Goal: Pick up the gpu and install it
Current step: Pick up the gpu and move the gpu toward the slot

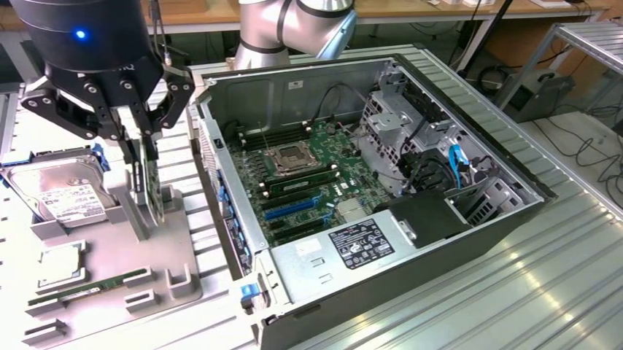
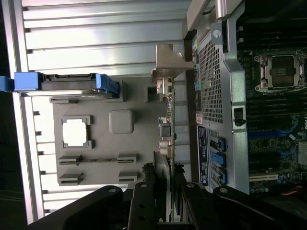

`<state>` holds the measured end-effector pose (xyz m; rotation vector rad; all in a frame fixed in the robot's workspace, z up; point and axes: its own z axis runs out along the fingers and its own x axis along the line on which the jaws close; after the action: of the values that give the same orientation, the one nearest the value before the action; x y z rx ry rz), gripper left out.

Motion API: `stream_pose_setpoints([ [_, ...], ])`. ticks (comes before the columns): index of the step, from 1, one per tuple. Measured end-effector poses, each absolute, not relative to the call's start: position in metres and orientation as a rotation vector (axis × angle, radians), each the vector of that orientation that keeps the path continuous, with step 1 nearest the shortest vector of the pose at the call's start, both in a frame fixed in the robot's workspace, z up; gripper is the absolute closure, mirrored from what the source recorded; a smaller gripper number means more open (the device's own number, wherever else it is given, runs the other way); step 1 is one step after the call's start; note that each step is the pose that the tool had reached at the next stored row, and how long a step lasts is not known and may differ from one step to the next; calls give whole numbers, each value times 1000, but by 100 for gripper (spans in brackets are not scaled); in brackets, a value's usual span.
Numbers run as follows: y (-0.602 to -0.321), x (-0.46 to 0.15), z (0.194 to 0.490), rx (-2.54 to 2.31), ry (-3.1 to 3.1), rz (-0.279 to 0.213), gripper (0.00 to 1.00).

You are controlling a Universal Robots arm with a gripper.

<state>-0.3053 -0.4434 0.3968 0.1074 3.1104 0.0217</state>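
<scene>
The gpu (image 1: pixel 151 191) stands on edge over the grey fixture plate (image 1: pixel 117 248) at the exterior view's left, thin and upright, with its lower edge near a holder post. My gripper (image 1: pixel 141 149) comes down on it from above, a finger on each flat side of the card's upper edge, shut on it. In the wrist view the gpu (image 2: pixel 168 120) runs edge-on away from my gripper (image 2: pixel 165 179), its metal bracket (image 2: pixel 168 62) at the far end. I cannot tell whether the card is lifted clear of its holder.
The open computer case (image 1: pixel 233 240) lies just to the exterior view's right of the plate, its motherboard (image 1: pixel 302 182) and blue slots (image 1: pixel 292 210) exposed. On the plate sit a hard drive (image 1: pixel 58 193) in blue rails, a processor chip (image 1: pixel 60 266) and a green RAM stick (image 1: pixel 87 288).
</scene>
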Motion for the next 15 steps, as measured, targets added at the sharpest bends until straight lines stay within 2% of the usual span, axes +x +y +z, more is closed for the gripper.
stream_pose_setpoints([
  [15,-443,-305,400,107,3110,22,74],
])
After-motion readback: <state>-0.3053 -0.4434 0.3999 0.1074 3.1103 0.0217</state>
